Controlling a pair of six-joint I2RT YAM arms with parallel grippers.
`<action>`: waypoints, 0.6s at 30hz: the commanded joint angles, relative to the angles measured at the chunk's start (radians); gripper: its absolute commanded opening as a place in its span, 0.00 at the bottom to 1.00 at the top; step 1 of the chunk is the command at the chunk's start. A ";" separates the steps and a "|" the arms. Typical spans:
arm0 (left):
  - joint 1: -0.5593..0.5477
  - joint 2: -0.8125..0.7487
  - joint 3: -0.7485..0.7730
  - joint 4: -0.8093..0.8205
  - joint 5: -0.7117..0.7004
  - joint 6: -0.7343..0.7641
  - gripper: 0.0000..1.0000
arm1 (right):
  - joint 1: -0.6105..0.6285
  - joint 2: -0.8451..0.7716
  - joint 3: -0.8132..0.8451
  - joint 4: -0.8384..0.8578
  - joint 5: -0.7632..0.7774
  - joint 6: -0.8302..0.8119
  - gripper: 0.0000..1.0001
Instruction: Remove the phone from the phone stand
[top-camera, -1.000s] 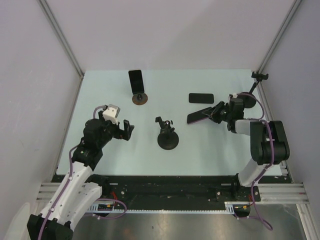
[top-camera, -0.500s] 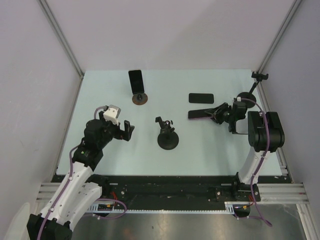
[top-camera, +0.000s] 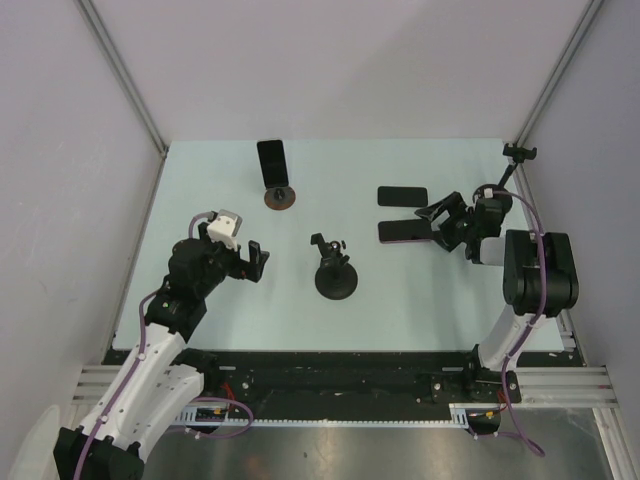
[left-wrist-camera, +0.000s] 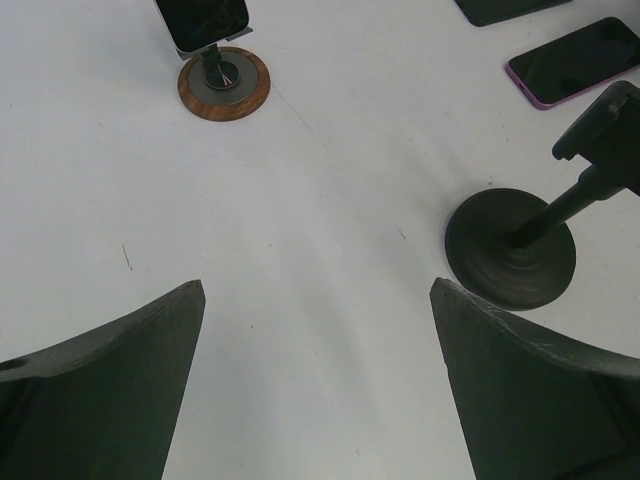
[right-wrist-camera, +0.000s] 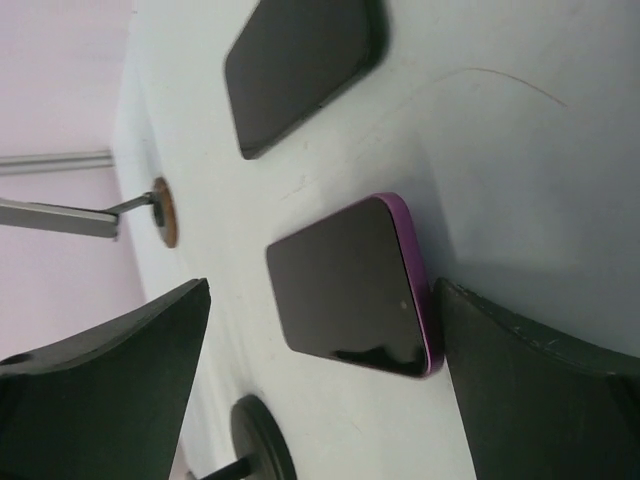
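Note:
A purple-edged phone (top-camera: 400, 230) lies flat on the table, and in the right wrist view this phone (right-wrist-camera: 350, 290) sits between the spread fingers of my open right gripper (right-wrist-camera: 322, 290), its purple edge against one finger. In the top view the right gripper (top-camera: 438, 224) is at the phone's right end. An empty black phone stand (top-camera: 333, 275) stands mid-table. Another dark phone (top-camera: 272, 160) sits upright on a wooden-based stand (top-camera: 280, 197) at the back left. My left gripper (top-camera: 255, 260) hovers open and empty, left of the black stand (left-wrist-camera: 512, 250).
A second black phone (top-camera: 402, 196) lies flat just behind the purple one. A thin black stand (top-camera: 515, 160) rises at the back right corner. White walls and metal posts close in the table on three sides.
My right gripper has opened and let go of the purple phone, which went from tilted in the jaws to flat on the table. The left arm has not moved.

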 joint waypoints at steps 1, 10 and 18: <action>-0.009 0.001 -0.003 0.034 -0.010 0.034 1.00 | -0.003 -0.083 0.000 -0.295 0.190 -0.125 1.00; -0.010 0.005 -0.002 0.036 -0.010 0.033 1.00 | 0.057 -0.238 -0.052 -0.496 0.298 -0.153 0.99; -0.013 0.008 0.000 0.034 -0.010 0.033 1.00 | 0.167 -0.310 -0.124 -0.379 0.276 0.000 0.90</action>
